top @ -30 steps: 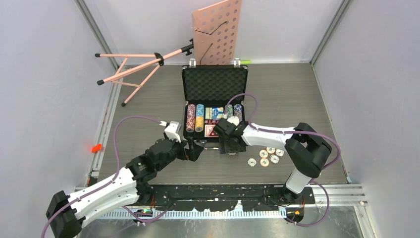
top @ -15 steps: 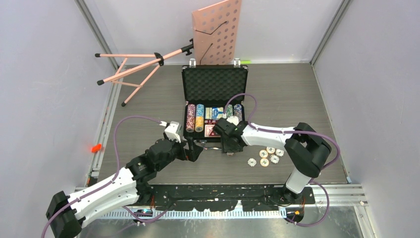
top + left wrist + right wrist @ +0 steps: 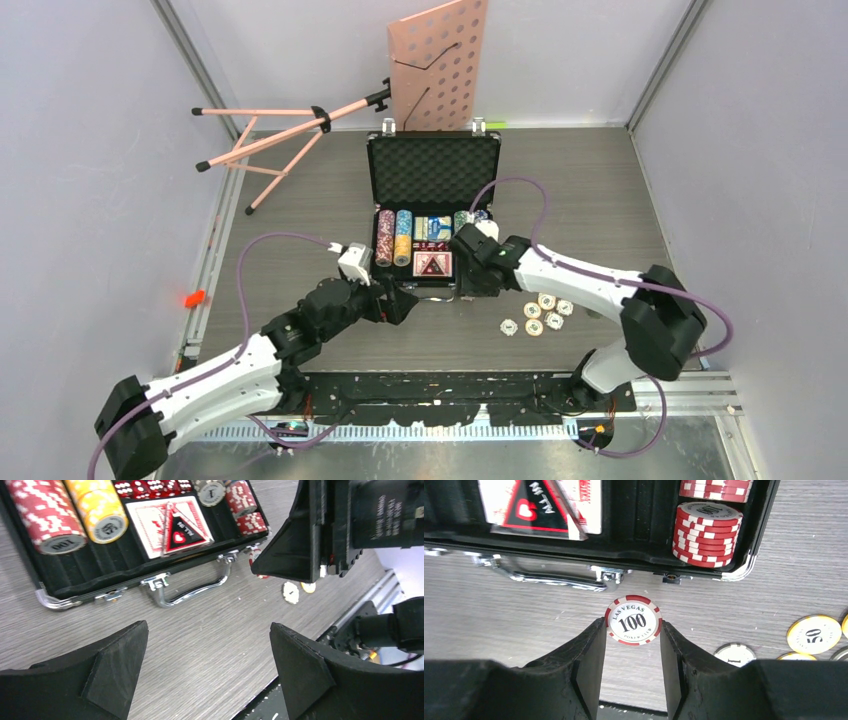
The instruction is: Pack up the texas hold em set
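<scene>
- Red-and-white 100 chip sits pinched by its rim between the right jaws, one pad on each side and its printed face turned to the wrist camera.
- Just beyond the tips of the right jaws runs the front wall of the open black briefcase, with its silver handle lying flat on the surface ahead and to the left of them.
- Ahead and to the right of the right jaws, a red stack of matching chips lies in the corner slot of the briefcase.
- Ahead and to the left of those jaws, a card deck lies in the middle compartment under a black triangular piece with a red heart.
- To the right of the right jaws, loose chips lie on the grey wood-grain surface, a yellow 50 chip among them.
- Left jaws are spread wide with only bare surface between them, well above it and apart from the briefcase.
- Beyond the left jaws lie the handle and the front latches. Farther ahead are rows of red and yellow chips and small red dice.
- Ahead and to the right of the left jaws hangs the black body of the right arm.
- From above, the foam-lined lid stands open on the side away from both jaws, and a pink music stand lies tipped over behind it.
</scene>
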